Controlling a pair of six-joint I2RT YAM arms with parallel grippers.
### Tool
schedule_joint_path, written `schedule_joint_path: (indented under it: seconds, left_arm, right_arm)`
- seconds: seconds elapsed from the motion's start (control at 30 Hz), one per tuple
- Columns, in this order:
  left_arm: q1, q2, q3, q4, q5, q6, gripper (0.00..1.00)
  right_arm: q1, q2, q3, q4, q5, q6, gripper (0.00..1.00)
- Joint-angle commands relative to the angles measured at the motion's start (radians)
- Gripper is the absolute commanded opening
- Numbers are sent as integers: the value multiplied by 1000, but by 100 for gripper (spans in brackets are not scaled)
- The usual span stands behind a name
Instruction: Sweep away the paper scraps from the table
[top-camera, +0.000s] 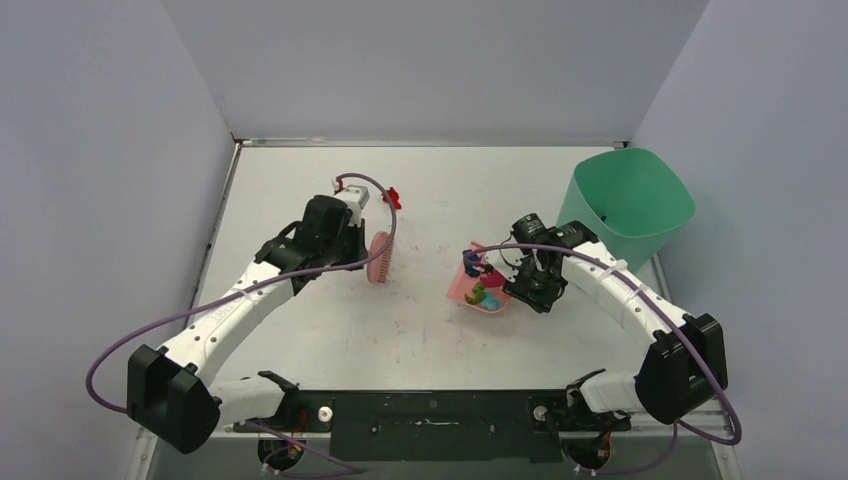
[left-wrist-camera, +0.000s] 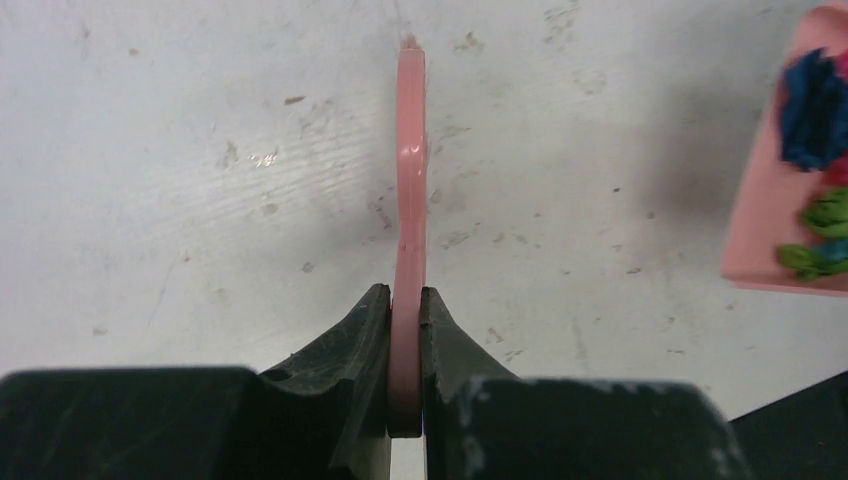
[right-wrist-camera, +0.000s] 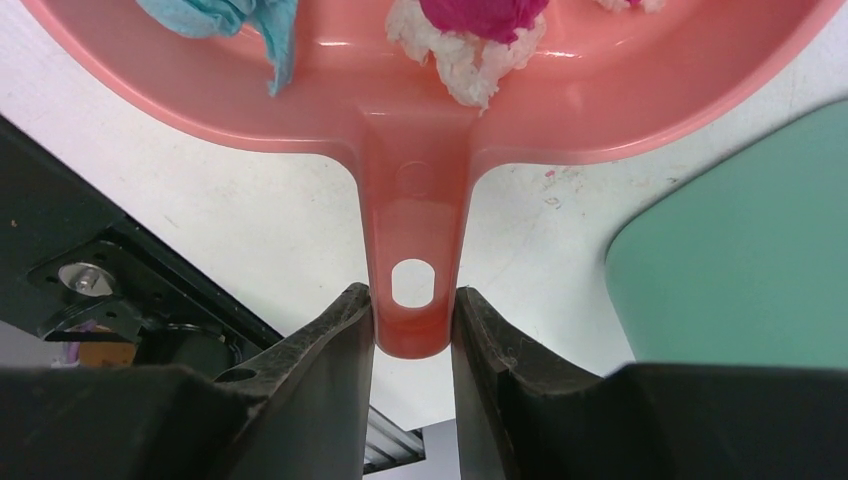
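Left gripper (left-wrist-camera: 405, 310) clamps the pink brush (left-wrist-camera: 410, 180); right gripper (right-wrist-camera: 413, 320) pinches the pink dustpan (right-wrist-camera: 420, 190) by its handle, paper scraps (top-camera: 482, 285) piled inside; tipping short of the green bin (top-camera: 630, 205) could spill them back onto the table (top-camera: 420, 340).

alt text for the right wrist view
The right gripper clamps the handle of a pink dustpan holding cyan, white and magenta paper scraps, white table beneath. A green bin sits at the right edge.
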Motion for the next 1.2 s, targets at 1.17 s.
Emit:
schedule_joint_path:
  seconds: [1.17]
  left_arm:
    - [84, 37, -19, 95, -63, 13, 0]
  right_arm:
    - [-150, 6, 685, -237, 60, 28, 5]
